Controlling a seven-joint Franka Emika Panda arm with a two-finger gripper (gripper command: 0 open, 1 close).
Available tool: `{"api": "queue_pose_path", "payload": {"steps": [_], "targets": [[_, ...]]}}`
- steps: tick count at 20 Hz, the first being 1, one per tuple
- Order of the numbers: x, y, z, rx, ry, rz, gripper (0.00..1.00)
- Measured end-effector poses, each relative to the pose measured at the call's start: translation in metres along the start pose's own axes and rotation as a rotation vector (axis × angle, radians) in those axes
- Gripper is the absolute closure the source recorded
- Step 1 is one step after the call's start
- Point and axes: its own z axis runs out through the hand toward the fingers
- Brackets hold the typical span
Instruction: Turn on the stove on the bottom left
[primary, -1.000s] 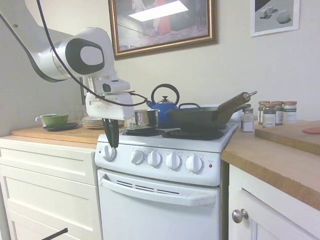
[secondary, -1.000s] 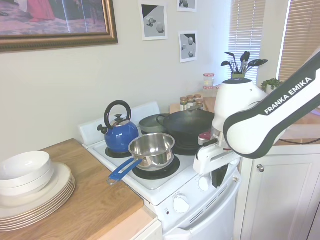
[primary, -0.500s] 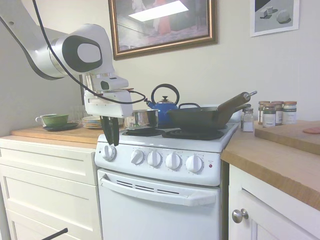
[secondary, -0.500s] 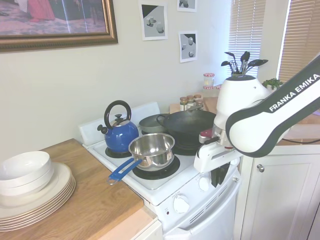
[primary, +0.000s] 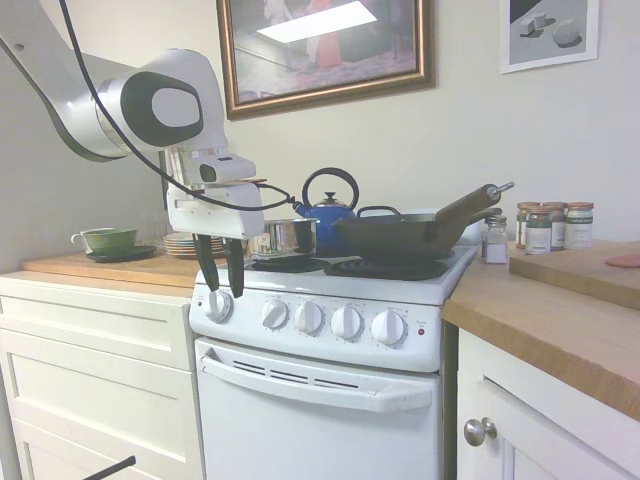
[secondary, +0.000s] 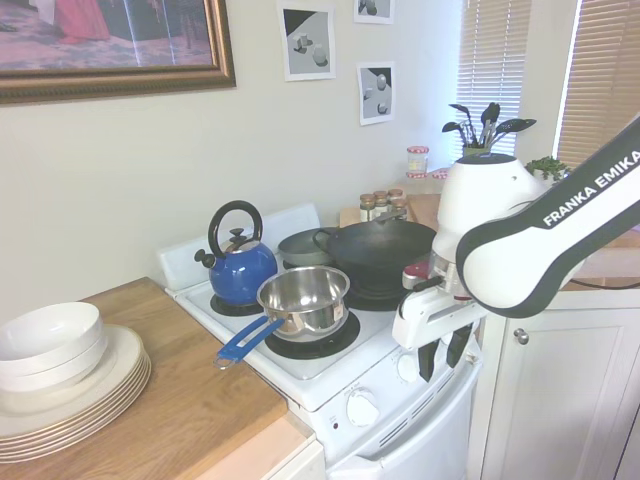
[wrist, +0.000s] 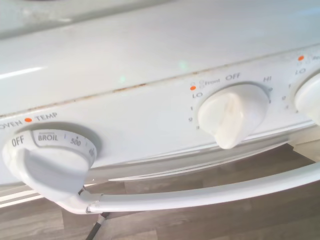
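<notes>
From my seat the small white electric stove (primary: 330, 330) stands between the white drawer cabinet (primary: 95, 370) on its left and the wooden desk (primary: 560, 320) on its right, its five round knobs in a row along the front panel; my tool (primary: 221, 288) hangs released, the dark fingers (primary: 236, 272) spread and pointing down just by the second round white knob (primary: 218, 305) from the left, not touching it as far as I can judge; the wrist view shows a front-burner dial (wrist: 232, 116) with its pointer lined up with the OFF mark beside an oven temperature dial (wrist: 47, 160), so I cannot be sure which knob governs the bottom-left burner; the risk I see is closing on the wrong knob and heating the oven or another coil; the steel saucepan with a blue handle (secondary: 300, 300) sits empty-looking on the near left coil; a shallow pinch could also slip off the smooth knob while twisting.
</notes>
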Motion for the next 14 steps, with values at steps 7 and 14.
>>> {"api": "queue_pose_path", "payload": {"steps": [7, 14], "targets": [[-0.0003, -0.0004, -0.0034, 0.007, 0.005, -0.003, 0.00], [0.0000, -0.0001, -0.0036, 0.008, 0.004, -0.002, 0.00]]}}
